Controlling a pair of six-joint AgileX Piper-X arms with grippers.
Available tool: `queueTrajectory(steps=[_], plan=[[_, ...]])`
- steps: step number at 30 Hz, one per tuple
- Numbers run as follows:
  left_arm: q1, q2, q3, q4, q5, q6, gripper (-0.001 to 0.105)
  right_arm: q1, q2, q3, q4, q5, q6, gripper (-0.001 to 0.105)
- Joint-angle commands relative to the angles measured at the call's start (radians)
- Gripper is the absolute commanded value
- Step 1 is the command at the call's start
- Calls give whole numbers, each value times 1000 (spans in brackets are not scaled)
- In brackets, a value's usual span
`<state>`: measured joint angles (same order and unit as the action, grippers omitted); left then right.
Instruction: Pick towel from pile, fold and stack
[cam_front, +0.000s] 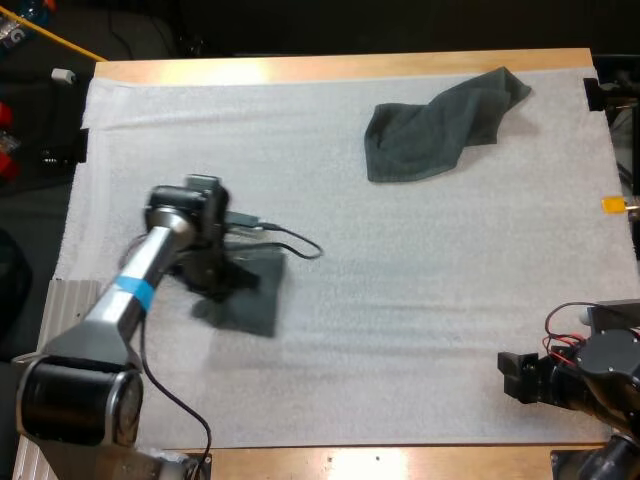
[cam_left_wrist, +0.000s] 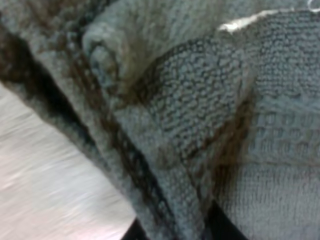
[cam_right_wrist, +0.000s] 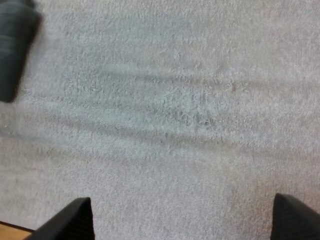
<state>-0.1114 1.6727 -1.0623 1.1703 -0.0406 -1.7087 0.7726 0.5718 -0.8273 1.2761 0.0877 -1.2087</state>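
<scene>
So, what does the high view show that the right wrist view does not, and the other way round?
High view alone: the crumpled towel at the mat's far side, and the left arm reaching down onto the folded towel. Right wrist view alone: the right gripper seen close, open above bare mat. Shared: the white mat, and probably the folded towel, whose dark edge seems to lie beyond the right gripper.

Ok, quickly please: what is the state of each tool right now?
Left tool: closed on the folded towel.
Right tool: open, holding nothing, above the mat.
</scene>
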Motion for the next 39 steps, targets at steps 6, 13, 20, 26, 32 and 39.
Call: queueTrajectory(steps=[6,13,20,26,32,39], plan=[[148,-13,-4,21,-96,67,0,-2,0,-5,8,-1,-8,70],[258,-13,-4,19,-118,70,0,-2,0,-5,8,-1,-8,70],[333,-13,-4,19,-113,70,0,-2,0,-5,8,-22,-8,70],[351,-13,-4,15,-122,70,25,-2,0,-5,16,-24,-8,70],[351,-14,-5,15,-124,77,72,-2,0,-5,25,-24,-8,70],[351,-30,-81,66,-115,68,63,-2,0,-5,30,-24,-8,70]])
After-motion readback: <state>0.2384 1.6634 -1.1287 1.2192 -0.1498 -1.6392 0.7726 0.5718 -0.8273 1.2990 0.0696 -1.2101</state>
